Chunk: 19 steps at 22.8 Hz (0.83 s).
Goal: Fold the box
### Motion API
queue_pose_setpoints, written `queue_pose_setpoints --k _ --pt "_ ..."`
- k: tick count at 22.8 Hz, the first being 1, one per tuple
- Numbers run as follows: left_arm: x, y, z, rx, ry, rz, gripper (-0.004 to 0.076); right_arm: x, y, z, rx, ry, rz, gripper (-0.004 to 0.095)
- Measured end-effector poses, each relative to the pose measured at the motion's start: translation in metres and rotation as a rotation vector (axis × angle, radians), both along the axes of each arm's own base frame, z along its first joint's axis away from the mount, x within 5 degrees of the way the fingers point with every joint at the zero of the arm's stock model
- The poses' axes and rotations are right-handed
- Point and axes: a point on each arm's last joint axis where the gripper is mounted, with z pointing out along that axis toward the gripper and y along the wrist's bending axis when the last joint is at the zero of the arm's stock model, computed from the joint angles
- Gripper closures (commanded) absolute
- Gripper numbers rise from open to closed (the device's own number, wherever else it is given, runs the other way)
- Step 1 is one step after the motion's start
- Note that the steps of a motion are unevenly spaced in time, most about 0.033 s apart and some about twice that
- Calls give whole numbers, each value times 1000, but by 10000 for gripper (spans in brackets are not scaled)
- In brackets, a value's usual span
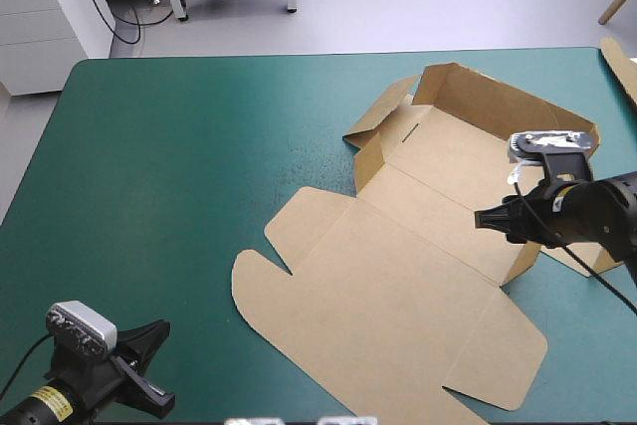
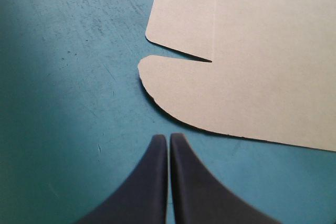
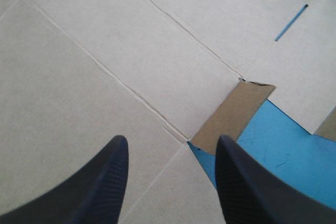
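Note:
The brown box (image 1: 398,286) lies on the right half of the teal-green table, its lid panel flat toward the near edge. At its far end the back wall (image 1: 498,97) and a side wall (image 1: 370,151) stand raised. My right gripper (image 1: 480,218) hovers open over the box floor, nothing between its fingers. In the right wrist view this gripper (image 3: 170,145) points at a crease of the box (image 3: 105,66) beside a short upright flap (image 3: 236,108). My left gripper (image 1: 162,328) is shut near the table's front left. The left wrist view shows its tips (image 2: 168,136) just short of the box's rounded flap (image 2: 178,93).
A strip of more brown board (image 1: 622,67) shows at the table's far right edge. The bare teal-green cover (image 1: 149,166) stretches across the left half of the table. A narrow slot (image 3: 291,22) is cut in the box panel ahead of the right gripper.

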Motion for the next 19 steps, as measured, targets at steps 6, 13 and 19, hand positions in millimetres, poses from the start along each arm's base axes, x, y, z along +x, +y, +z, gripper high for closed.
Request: queue_pose_setpoints --k 6,13,19 --pt "0 0 0 1 -1 -1 731 4 -32 0 86 12 -161 452" --pt "0 0 0 12 -7 -8 731 4 -38 -4 114 27 -221 452" --pt "0 0 0 15 -9 -9 731 -2 -39 -50 108 182 -262 452"
